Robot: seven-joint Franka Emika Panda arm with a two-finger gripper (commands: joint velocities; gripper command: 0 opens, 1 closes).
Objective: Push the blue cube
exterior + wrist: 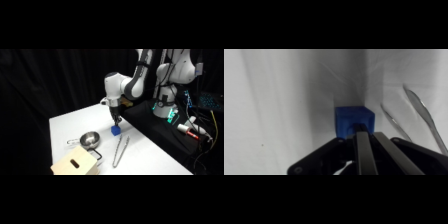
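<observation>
Nearest the camera, at the table's [150, 160] front-left corner, sits a tan box [75, 162]; the blue cube [116, 130] lies mid-table beyond it. Contact looks made or imminent, so the push seems barely begun. At the cube's near face, the gripper [117, 121] shows fingers drawn together, holding nothing.

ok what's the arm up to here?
The white Franka arm has its gripper down at the blue cube near the middle of the white table, set up to push it. In the wrist view the cube sits just ahead of the gripper. Metal tongs lie beside the cube; a metal bowl and a tan box stand apart, nearer the front.
</observation>
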